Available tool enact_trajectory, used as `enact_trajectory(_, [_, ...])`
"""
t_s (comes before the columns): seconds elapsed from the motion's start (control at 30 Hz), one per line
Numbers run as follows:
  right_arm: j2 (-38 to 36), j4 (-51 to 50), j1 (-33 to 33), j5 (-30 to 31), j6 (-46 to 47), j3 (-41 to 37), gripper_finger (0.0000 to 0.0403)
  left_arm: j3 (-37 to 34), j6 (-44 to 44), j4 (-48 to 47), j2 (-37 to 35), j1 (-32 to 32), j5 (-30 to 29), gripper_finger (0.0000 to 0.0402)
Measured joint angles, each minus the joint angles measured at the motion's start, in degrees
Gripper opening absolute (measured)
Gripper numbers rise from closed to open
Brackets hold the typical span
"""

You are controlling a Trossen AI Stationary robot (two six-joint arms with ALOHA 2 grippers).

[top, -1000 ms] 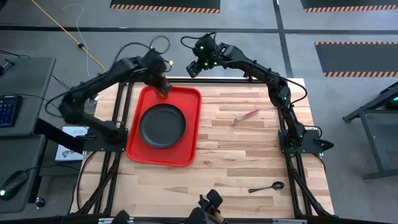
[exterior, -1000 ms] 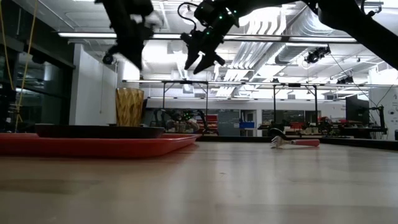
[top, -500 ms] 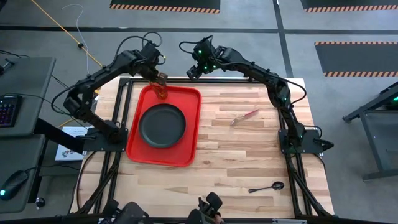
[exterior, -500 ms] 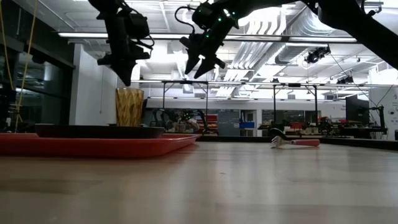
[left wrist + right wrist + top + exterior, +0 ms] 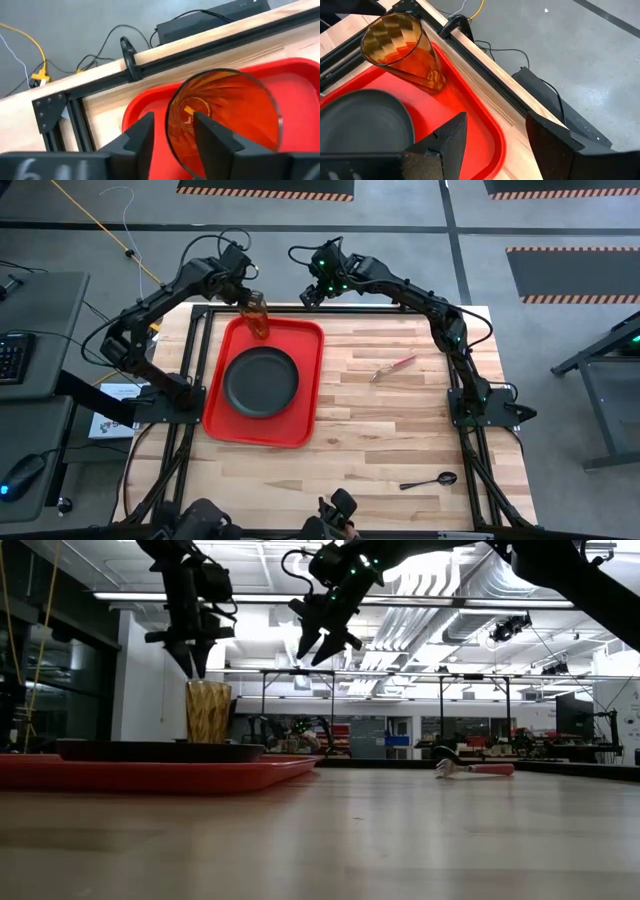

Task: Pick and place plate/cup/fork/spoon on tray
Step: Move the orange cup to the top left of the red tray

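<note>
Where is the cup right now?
In the high view the cup stands upright in the far left corner of the red tray, just beyond the plate, with the left end effector open directly above it.

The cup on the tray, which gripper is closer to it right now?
Left. The left gripper hangs open just above the cup; the right gripper hovers off to the side, beyond the tray's far corner.

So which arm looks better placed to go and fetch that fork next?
Probably the right. The fork lies on bare wood on the right arm's side, and the right pincer hangs open and empty above the table's far edge. The left pincer is open just above the cup on the tray.
</note>
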Motion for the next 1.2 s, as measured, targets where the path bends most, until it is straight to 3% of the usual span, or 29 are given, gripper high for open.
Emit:
enact_trajectory(0.2, [0.0,0.0,0.0,0.0,0.0,0.0,0.0195,-3.9,-4.3,-0.2,0.0,0.7,1.3,0.0158])
enact_trajectory(0.33, [0.0,0.0,0.0,0.0,0.0,0.0,0.0195,-6.0,-4.8,0.3,0.1,1.3,5.5,0.0160])
enact_trajectory(0.53, [0.0,0.1,0.0,0.0,0.0,0.0,0.0195,-8.1,-7.3,0.5,0.1,1.7,6.2,0.0156])
enact_trajectory(0.7, [0.0,0.1,0.4,0.0,0.0,0.0,0.0195,-8.3,-8.5,2.3,0.1,1.7,6.2,0.0115])
enact_trajectory(0.93, [0.0,0.1,0.8,0.0,0.0,0.0,0.0195,-8.3,-7.4,2.8,0.0,1.7,6.5,0.0013])
enact_trajectory(1.2, [0.0,0.1,0.8,0.0,0.0,0.0,0.0195,-8.3,-5.0,-0.3,-4.2,1.9,4.7,0.0005])
